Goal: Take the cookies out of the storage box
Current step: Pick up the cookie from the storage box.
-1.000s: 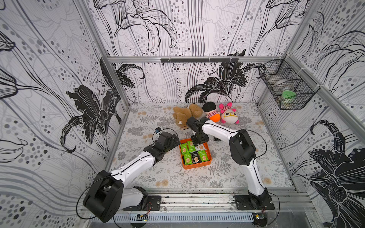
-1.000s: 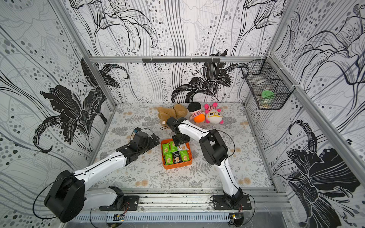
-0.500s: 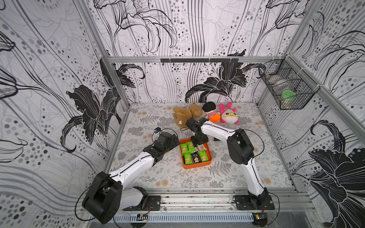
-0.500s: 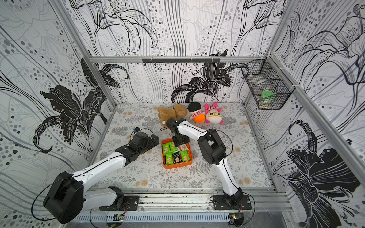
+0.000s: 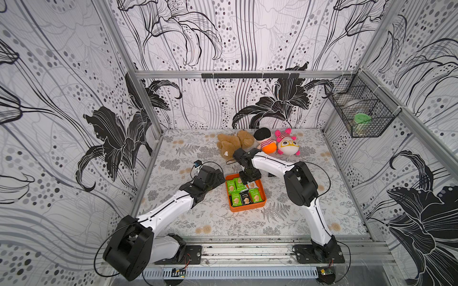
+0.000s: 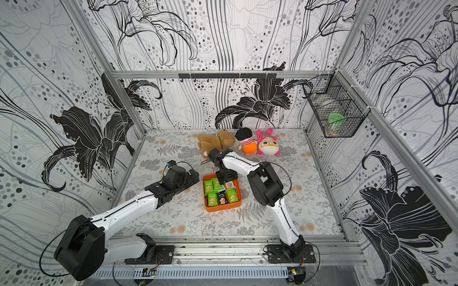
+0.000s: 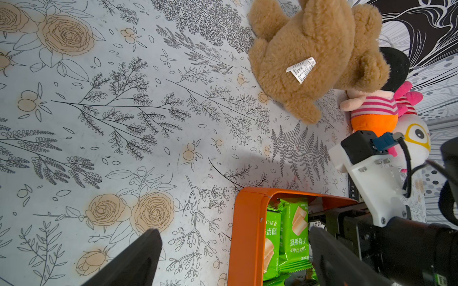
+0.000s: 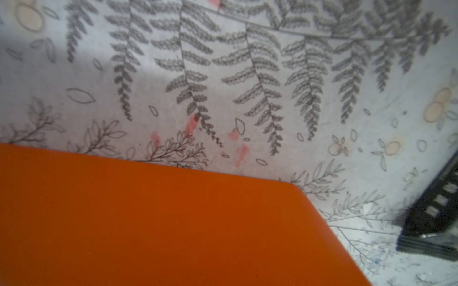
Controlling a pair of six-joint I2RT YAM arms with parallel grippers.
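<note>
When we compare this moment with one second earlier, we find almost no change. The box (image 5: 247, 208) sits on the same spot in the middle of the table (image 5: 210, 220), and the cookie packets (image 5: 234, 200) inside it, green, black and cream, lie as they did. The left gripper (image 7: 234, 232) stays beside the box's left wall, and the right gripper (image 5: 249, 179) stays low over the far end of the box.

For clearance, we note a broad strip of bare table between the front rail (image 5: 247, 250) and the box's near wall. Bare surface also runs from both sides of the box out to the side walls. Beyond the box, a brown bear (image 5: 233, 143), a doll (image 5: 266, 146) and a pink toy (image 5: 287, 147) lie in a row near the back wall. The right arm's wrist is just in front of the bear. A wire basket (image 5: 361, 118) hangs high on the right wall, well apart from both arms.

Only the left wrist view shows the left fingers (image 7: 138, 257). They stand wide apart and hold nothing, and the box's orange corner shows between them. The right wrist view shows the box's outer wall and a dark packet (image 8: 431, 222) lying on the table just beside the box's corner. The top views scarcely resolve that packet. The right fingers fall outside that wrist view and sit under the gripper body in both top views, so we cannot tell how its jaws stand.
</note>
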